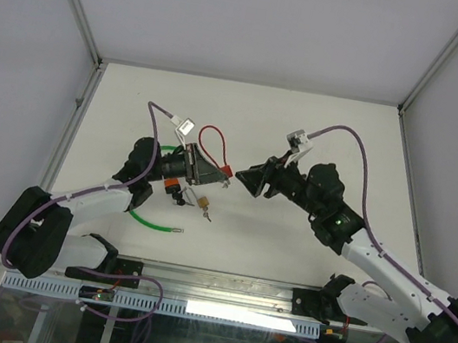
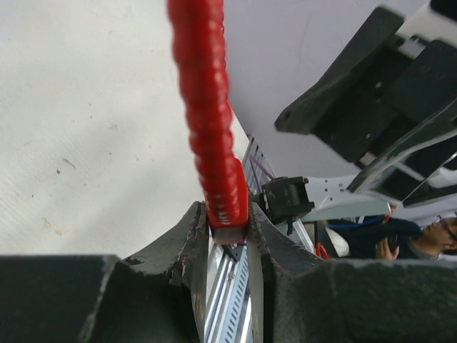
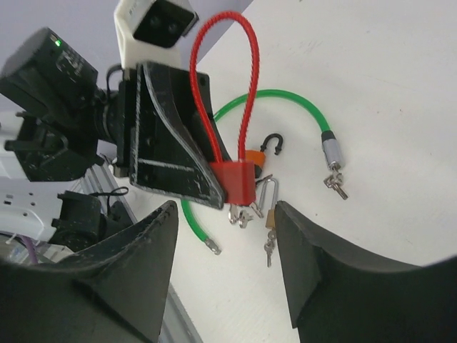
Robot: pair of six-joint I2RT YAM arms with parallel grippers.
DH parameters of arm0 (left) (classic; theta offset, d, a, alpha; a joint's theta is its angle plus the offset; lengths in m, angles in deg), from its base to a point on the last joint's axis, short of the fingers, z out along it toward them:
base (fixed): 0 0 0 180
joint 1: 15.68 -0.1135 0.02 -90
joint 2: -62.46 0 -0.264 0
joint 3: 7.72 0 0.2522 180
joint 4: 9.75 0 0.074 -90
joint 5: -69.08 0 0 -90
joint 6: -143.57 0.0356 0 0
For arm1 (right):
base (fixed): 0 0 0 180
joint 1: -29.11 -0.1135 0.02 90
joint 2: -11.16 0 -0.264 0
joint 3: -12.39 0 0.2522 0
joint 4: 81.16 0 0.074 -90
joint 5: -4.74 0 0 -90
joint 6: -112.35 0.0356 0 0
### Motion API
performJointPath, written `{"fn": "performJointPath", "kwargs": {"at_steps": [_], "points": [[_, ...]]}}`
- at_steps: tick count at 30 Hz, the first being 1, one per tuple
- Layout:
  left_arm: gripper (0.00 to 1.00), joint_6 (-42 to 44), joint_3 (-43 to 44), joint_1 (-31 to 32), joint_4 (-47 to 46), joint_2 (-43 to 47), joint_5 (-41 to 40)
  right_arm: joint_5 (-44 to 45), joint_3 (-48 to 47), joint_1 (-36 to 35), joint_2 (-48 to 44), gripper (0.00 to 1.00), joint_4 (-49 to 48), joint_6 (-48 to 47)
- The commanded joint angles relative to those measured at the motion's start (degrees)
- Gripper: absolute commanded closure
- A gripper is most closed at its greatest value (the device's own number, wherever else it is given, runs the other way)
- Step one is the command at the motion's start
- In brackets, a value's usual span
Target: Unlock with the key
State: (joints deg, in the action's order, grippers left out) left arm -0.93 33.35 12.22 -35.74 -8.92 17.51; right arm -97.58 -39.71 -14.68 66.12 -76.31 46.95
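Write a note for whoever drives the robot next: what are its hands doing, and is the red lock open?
Left gripper: shut on the red cable lock.
Right gripper: open, empty, facing the lock.
Keys dangle under the lock body; I cannot tell whether one is in the keyhole.
Done: lock gripped and presented.
Left: both cable ends look seated, so turn the key and free the cable.

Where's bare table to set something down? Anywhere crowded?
Bare: far strip of white table beyond left gripper, holding red cable lock, and right gripper; near patch between green cable lock and right arm. Crowded: small padlocks with keys nearside of left gripper.
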Motion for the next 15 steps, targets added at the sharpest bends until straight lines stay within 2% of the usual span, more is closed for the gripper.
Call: {"fn": "performJointPath", "kwargs": {"at_steps": [1,10,13,15], "points": [[1.00,3.7,3.8,0.0,-1.0,-0.6,5.9,-1.7,-8.2,0.5,4.0,0.41,5.7,2.8],[1.00,5.3,5.9,1.9,-0.6,-3.2,9.4,-3.9,-15.1,0.5,14.3,0.42,7.1,7.9],[1.00,5.6,6.4,2.5,-0.6,-3.9,10.0,-5.2,-14.9,0.5,16.2,0.46,4.8,9.1],[1.00,5.6,6.7,2.9,-0.5,-4.5,10.5,-5.2,-14.8,1.6,17.0,0.53,4.1,9.2]]}}
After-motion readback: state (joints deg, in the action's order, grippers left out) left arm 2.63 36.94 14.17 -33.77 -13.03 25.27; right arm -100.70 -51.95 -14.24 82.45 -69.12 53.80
